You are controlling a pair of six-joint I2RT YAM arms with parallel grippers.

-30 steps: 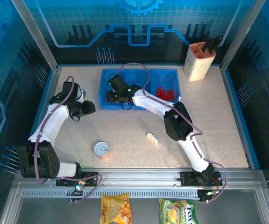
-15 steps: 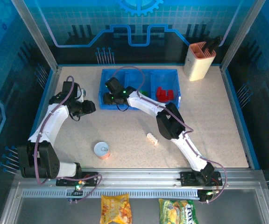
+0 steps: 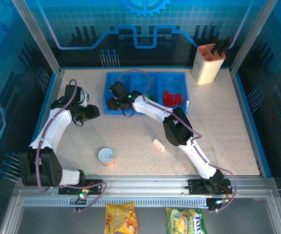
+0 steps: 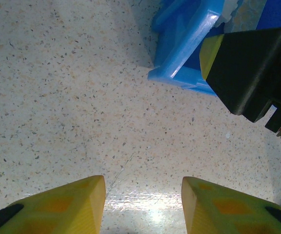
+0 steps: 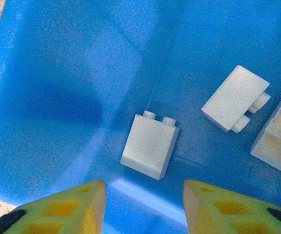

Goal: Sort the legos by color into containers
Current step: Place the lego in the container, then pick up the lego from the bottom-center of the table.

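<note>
Speckled tabletop, with the blue tray [image 3: 145,74] at its far side. Just ahead of the right gripper [image 5: 143,195], fingers spread and empty, white legos [image 5: 149,145] lie in one compartment; red legos [image 3: 171,97] sit in another. One cream lego [image 3: 158,144] lies loose, well apart from both grippers, so sorting looks nearly done. The left gripper [image 4: 143,195] hangs spread and empty, the tray corner beyond its fingertips. What may be green legos [image 3: 150,97] sit half hidden beside the right arm.

- Robot lab cell: aluminium posts [image 3: 35,36] frame blue printed walls, gear emblem [image 3: 146,6] at 12 o'clock.
- Left arm [image 3: 57,124] and right arm [image 3: 199,151] are bolted to a metal rail [image 3: 145,187] at 6 o'clock of a speckled worktop [image 3: 228,126].
- Staged props: knife block [image 3: 209,63] at 1 o'clock, snack bags [image 3: 121,218] at 6.
</note>
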